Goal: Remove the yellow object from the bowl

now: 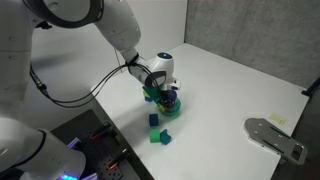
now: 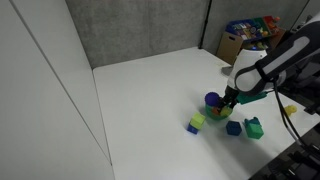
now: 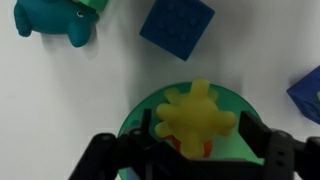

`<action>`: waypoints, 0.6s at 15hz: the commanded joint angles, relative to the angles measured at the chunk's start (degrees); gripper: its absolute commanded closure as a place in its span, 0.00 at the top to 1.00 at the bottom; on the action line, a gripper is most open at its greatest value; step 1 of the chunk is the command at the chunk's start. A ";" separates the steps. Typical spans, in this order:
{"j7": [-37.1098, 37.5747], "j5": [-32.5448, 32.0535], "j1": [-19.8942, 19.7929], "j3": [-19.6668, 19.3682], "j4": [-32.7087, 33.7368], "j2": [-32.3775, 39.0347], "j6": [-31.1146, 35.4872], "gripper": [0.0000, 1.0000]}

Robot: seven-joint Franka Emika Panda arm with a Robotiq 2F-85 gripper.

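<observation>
As I watch the wrist view, my jaws straddle the yellow object point(image 3: 197, 120) in the bowl point(image 3: 140, 108); whether they grip it, I cannot tell.

White tabletop point(image 1: 230, 90) carries scattered toy pieces. Wrist view: blue studded block point(image 3: 177, 25) near top centre, teal animal-shaped toy point(image 3: 52, 20) at upper left, second blue block point(image 3: 308, 92) cut by right edge; all apart from each other. Exterior view: yellow-green block point(image 2: 196, 123), blue cube point(image 2: 233, 128), green block point(image 2: 253, 127) lie in loose row. Grey flat device point(image 1: 274, 137) near tabletop edge. Grey wall panel point(image 2: 140, 30) behind; colourful clutter box point(image 2: 250, 32) in background.
</observation>
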 commanded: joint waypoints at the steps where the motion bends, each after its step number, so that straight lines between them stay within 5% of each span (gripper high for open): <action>1: -1.48 -0.10 0.23 -0.42 1.45 1.13 0.34 0.58; 3: -1.48 0.22 0.02 -0.22 1.08 0.27 0.05 0.41; 9: -3.44 1.91 -1.41 2.41 -2.39 -6.50 -1.51 0.23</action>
